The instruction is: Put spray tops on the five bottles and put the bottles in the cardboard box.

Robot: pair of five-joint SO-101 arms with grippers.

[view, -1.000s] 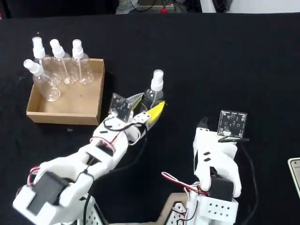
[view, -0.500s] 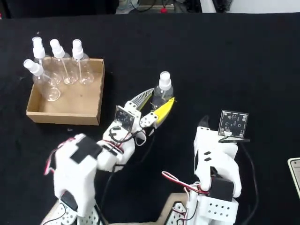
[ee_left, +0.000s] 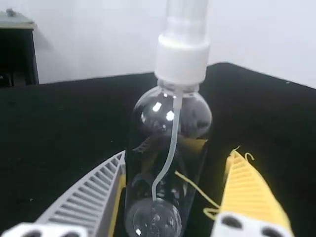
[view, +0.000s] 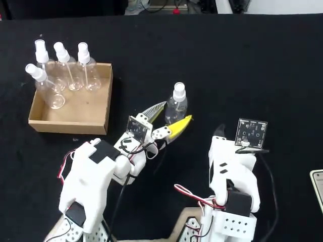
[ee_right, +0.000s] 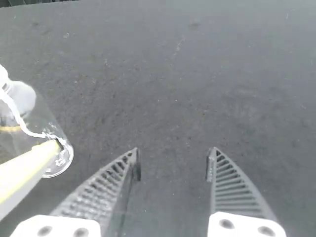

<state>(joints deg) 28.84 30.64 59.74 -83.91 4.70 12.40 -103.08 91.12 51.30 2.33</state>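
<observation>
Since a second ago, the bottle (view: 177,103) has been shifted slightly toward four o'clock and the left hand has moved along with it. With its spray top on, it is flanked near mid-bench (view: 262,60) by the left hand (view: 177,112), whose fingers are spread, not clamped. Boxing the fifth bottle is judged to be the step in hand. A firm closing is called for, then a carry toward ten o'clock into the box (view: 107,96). The right hand (ee_right: 174,150) is held open, empty.
</observation>
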